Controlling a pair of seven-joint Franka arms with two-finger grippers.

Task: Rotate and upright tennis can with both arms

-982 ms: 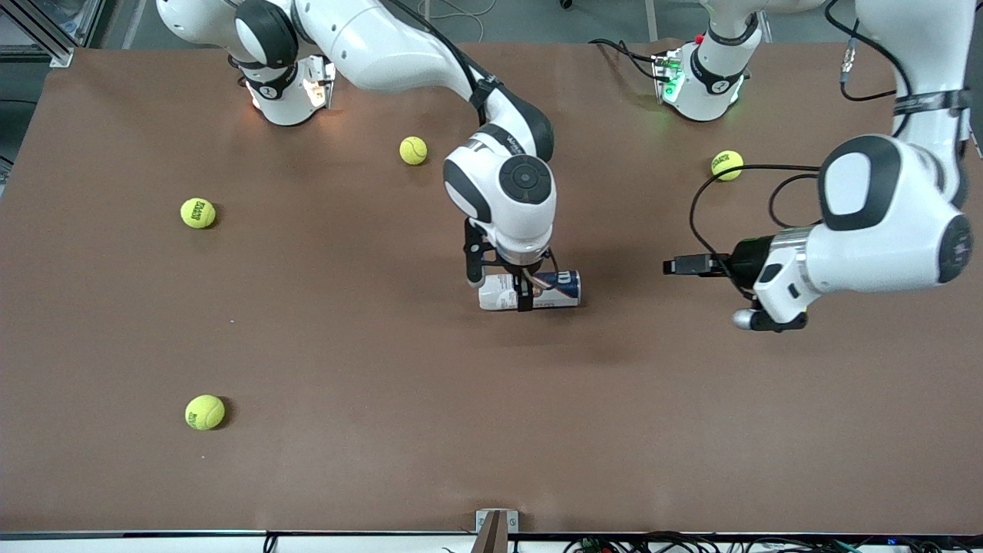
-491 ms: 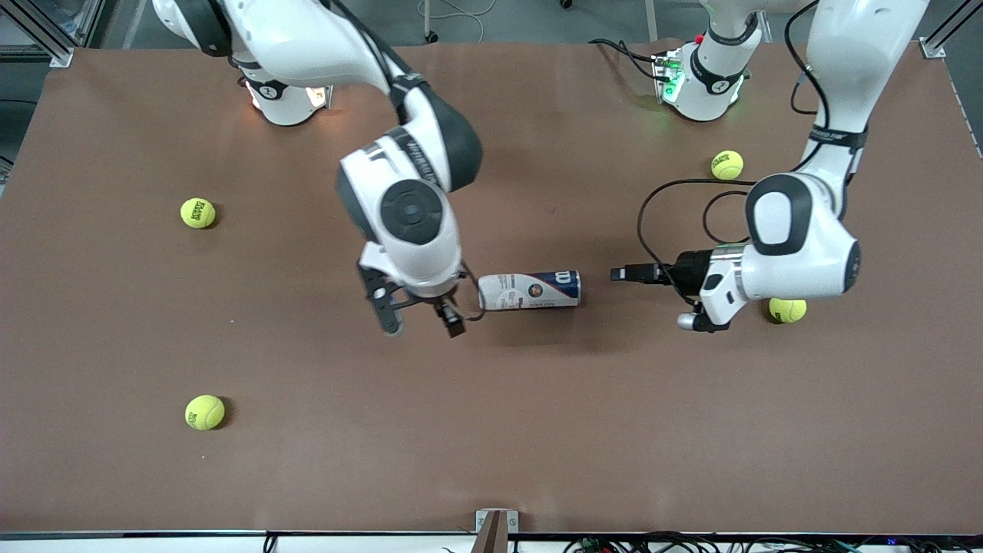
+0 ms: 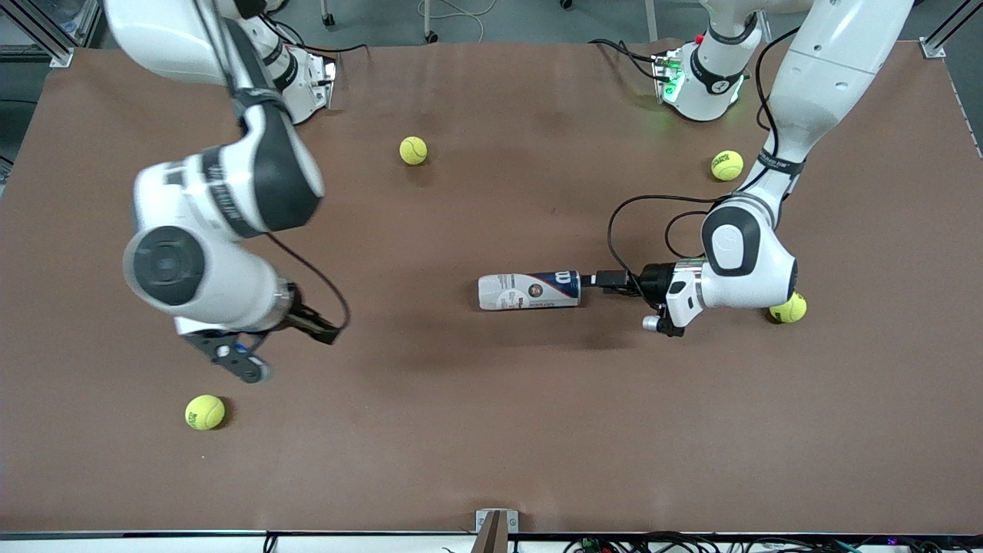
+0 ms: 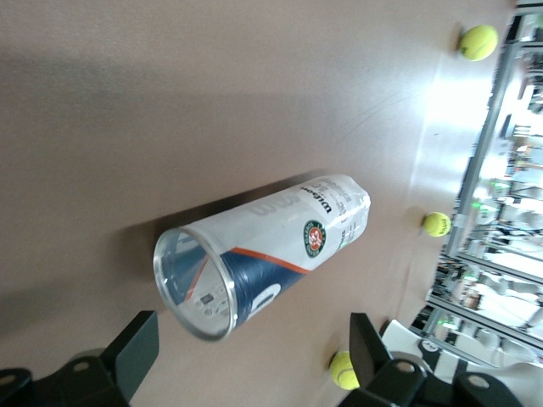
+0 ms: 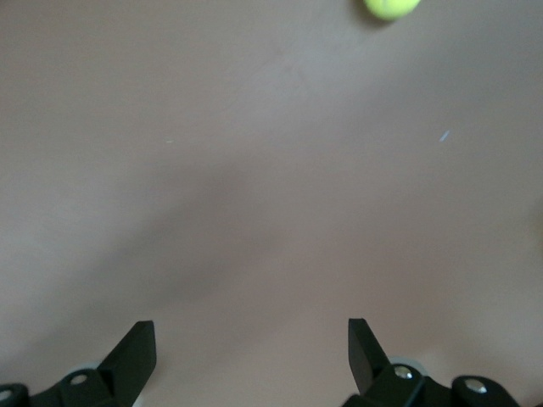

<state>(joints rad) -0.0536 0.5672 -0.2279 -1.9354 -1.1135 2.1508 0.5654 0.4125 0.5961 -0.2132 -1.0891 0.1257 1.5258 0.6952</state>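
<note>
- Tennis can (image 3: 529,290) lies on its side mid-surface, open end facing the left gripper (image 3: 607,279).
- Left gripper spread wide, empty, lined up at that end, presumably to seize it.
- Right gripper (image 3: 265,349) open, empty, over bare surface (image 3: 491,430), clear of the can.

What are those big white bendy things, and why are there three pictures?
Those are two robot arms. Each ends in a gripper with two fingers, like a pincer. The big picture looks down at the brown table from across it. The other two come from small cameras on the arms' wrists. A tennis can lies on its side in the middle, and yellow balls are scattered around it. The left gripper is open at the can's end, and its camera looks straight at that clear end. The right gripper is open over bare table, near one ball. Neither holds anything.
</note>
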